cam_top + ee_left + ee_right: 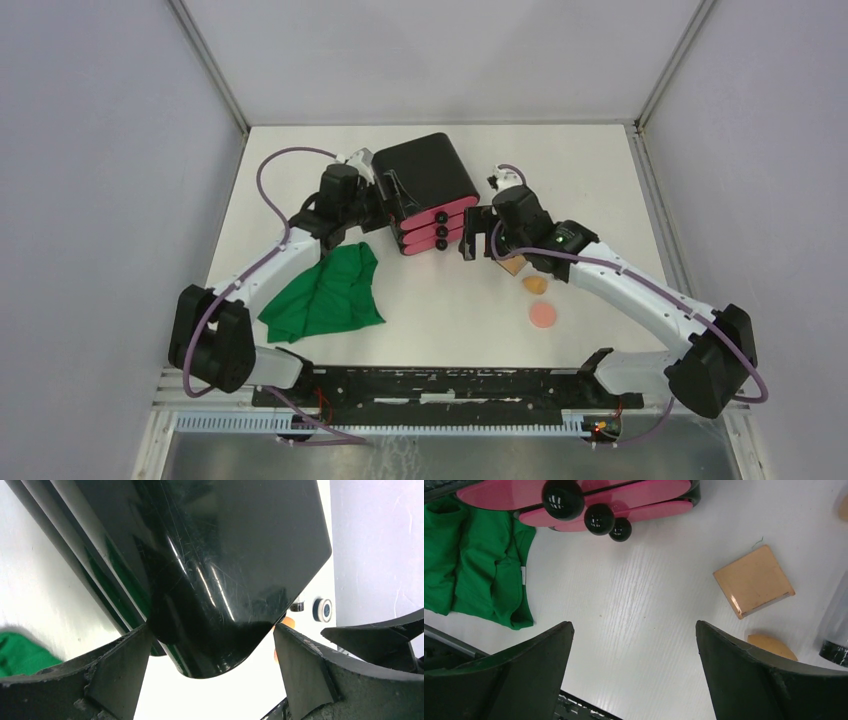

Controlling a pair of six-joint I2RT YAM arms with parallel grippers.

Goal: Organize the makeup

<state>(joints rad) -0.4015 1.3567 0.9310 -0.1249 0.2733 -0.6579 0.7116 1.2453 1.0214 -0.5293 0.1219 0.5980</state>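
The black box with pink drawers (425,190) stands mid-table. My left gripper (390,200) is open, its jaws astride the box's rounded corner (220,580). In the left wrist view a white-rimmed compact (322,609) and a sliver of an orange sponge (287,622) lie beyond it. My right gripper (478,238) is open and empty, just right of the drawers. In the right wrist view (634,625) it hovers over bare table. The tan square pad (754,580), an orange sponge (771,645) and the grey-black tube (836,625) lie to its right. The pink puff (543,315) lies nearer the front.
A crumpled green cloth (330,290) lies left of centre, in front of the box, and shows in the right wrist view (479,565). The drawers have three black knobs (599,517). A black rail (440,385) runs along the near edge. Grey walls enclose the table.
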